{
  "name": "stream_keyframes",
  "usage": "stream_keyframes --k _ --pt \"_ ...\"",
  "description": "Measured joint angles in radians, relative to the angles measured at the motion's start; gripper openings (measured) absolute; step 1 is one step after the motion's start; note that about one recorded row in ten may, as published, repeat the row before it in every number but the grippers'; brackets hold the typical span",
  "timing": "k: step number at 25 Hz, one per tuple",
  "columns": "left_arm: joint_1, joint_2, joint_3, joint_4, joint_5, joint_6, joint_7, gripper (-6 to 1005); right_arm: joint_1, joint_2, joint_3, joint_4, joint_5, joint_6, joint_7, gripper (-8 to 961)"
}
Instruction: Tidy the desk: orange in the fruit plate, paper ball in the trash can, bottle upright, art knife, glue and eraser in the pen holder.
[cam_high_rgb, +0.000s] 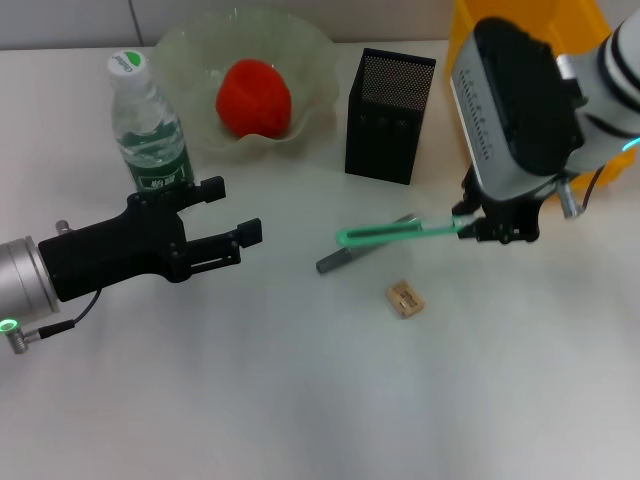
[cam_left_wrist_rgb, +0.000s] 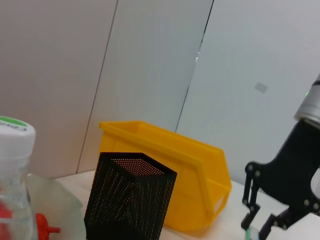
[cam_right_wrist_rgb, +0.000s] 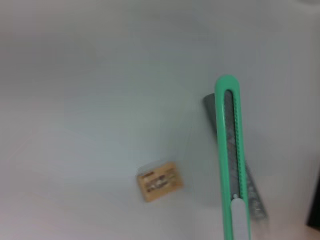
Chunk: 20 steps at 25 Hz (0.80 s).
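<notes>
The left hand (cam_high_rgb: 238, 212) hovers spread beside the bottle (cam_high_rgb: 147, 125); the right hand (cam_high_rgb: 478, 226) pinches the knife (cam_high_rgb: 398, 233) above the glue (cam_high_rgb: 362, 247).

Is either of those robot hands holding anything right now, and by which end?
The right gripper holds the green art knife by one end. The left gripper is open and empty.

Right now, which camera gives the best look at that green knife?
The right wrist view: the art knife fills the frame lengthwise, slider visible. The head view shows it held by the right gripper above the table. The left wrist view catches only a green sliver.
</notes>
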Motion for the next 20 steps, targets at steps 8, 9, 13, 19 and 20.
stream_keyframes --k 8,9,13,19,20 --pt "-0.004 -0.003 -0.001 0.006 0.003 -0.003 0.003 859 -0.089 0.002 0.004 -0.28 -0.059 -0.037 0.017 180" --pt "-0.002 -0.006 -0.001 0.011 0.004 -0.004 0.006 859 -0.101 0.002 0.004 -0.316 -0.082 -0.034 0.017 180" --pt "0.0 -0.008 -0.001 0.013 0.003 -0.004 0.021 859 -0.143 0.003 -0.012 -0.442 -0.17 -0.005 0.014 181" --pt "0.005 -0.012 -0.007 0.01 0.003 -0.005 0.062 859 -0.186 0.0 -0.085 -0.527 -0.266 0.086 -0.042 181" --pt "0.007 -0.014 -0.018 0.008 0.002 -0.005 0.075 859 -0.187 0.0 -0.087 -0.532 -0.266 0.09 -0.061 181"
